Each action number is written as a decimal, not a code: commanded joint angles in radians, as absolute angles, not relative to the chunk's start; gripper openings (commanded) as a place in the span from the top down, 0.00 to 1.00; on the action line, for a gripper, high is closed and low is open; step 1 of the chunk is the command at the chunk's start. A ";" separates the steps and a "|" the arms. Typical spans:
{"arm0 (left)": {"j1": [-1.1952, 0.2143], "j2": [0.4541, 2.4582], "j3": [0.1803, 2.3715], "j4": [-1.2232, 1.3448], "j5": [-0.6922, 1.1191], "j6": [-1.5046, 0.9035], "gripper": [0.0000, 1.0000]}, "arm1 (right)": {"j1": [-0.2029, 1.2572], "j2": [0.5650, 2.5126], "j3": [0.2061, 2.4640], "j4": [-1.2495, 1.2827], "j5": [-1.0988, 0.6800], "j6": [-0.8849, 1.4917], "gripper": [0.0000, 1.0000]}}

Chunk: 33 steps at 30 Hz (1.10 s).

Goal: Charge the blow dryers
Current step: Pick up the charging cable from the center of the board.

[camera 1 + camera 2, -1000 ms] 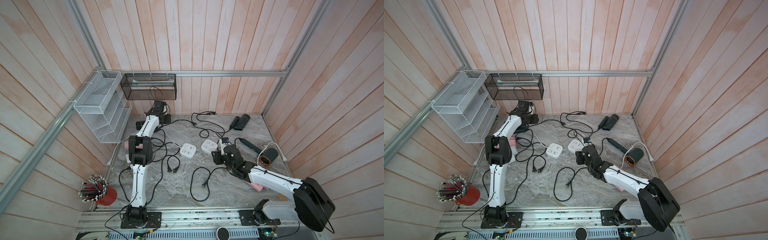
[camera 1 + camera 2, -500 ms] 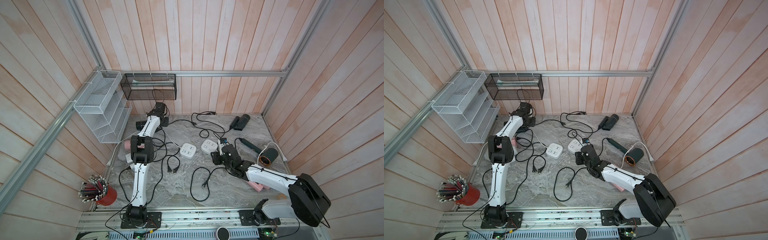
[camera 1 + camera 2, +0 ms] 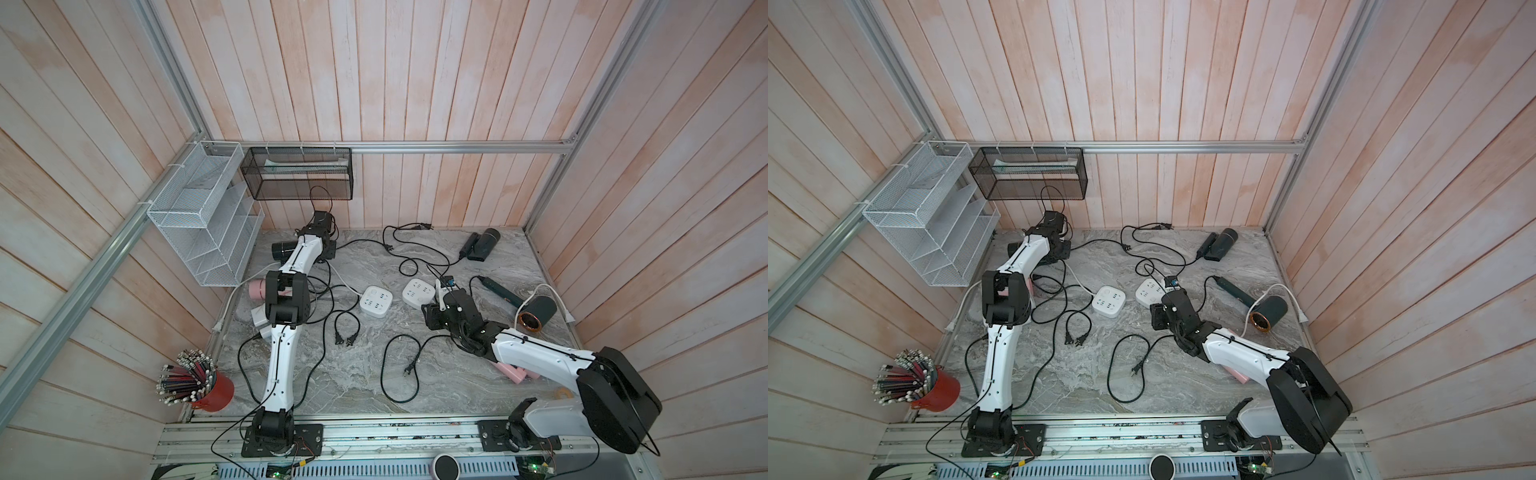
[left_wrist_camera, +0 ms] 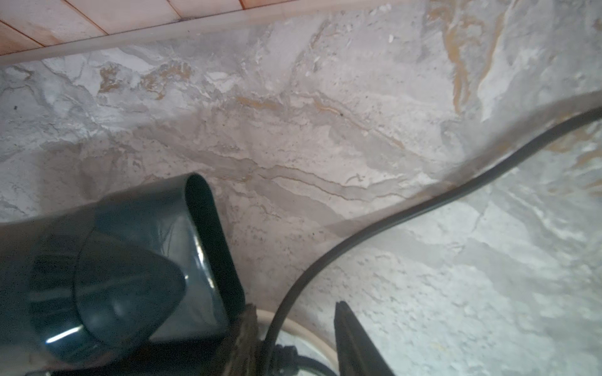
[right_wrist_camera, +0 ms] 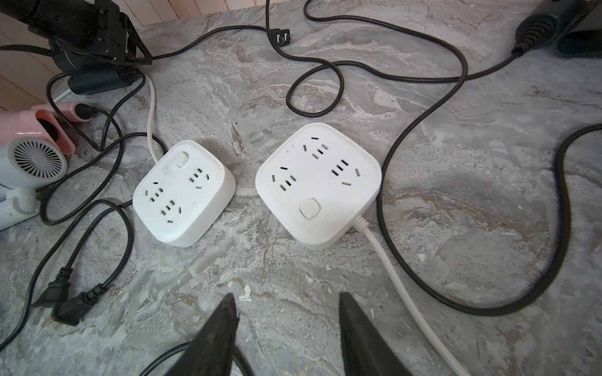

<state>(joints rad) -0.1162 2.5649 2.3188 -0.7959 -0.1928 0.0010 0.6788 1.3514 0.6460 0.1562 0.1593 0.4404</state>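
Left claw (image 4: 293,306) spread astride black cord (image 4: 423,211), not pinching yet. Black blow dryer (image 4: 123,276) lower left of wrist view. Right claw (image 5: 287,294) spread, empty, facing power strips (image 5: 182,192) mid-frame. I reckon the step is cord pickup. Next I pinch, then find plug.

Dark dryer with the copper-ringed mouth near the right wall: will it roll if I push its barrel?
Probably rocks: the dryer lies on its round side, but its outstretched handle should brace it. The white cable arcing beside it may snag and drag.
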 commanded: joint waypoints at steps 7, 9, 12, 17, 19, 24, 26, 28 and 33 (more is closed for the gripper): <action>-0.111 2.638 2.377 -0.790 -0.223 0.014 0.58 | 0.675 1.363 0.676 0.143 0.174 0.426 0.49; -0.110 2.645 2.381 -0.793 -0.224 0.014 0.60 | 0.675 1.368 0.679 0.143 0.173 0.426 0.49; -0.110 2.652 2.379 -0.797 -0.233 0.014 0.64 | 0.675 1.374 0.680 0.144 0.174 0.426 0.49; -0.112 2.650 2.370 -0.803 -0.231 0.009 0.76 | 0.675 1.377 0.673 0.149 0.173 0.431 0.49; -0.116 2.647 2.369 -0.810 -0.224 0.013 0.80 | 0.676 1.376 0.673 0.150 0.175 0.432 0.49; -0.141 2.631 2.371 -0.822 -0.223 0.033 0.85 | 0.675 1.375 0.667 0.156 0.176 0.437 0.49; -0.155 2.621 2.368 -0.828 -0.222 0.039 0.87 | 0.675 1.373 0.666 0.156 0.176 0.439 0.49; -0.171 2.600 2.351 -0.825 -0.229 0.047 0.88 | 0.676 1.368 0.663 0.158 0.178 0.440 0.49; -0.203 2.501 2.294 -0.825 -0.277 0.009 0.89 | 0.676 1.360 0.661 0.157 0.180 0.443 0.49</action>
<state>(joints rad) -0.1867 2.5931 2.3219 -0.8001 -0.2455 0.0315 0.6788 1.3693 0.6563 0.1566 0.1600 0.4412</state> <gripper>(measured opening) 0.114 0.510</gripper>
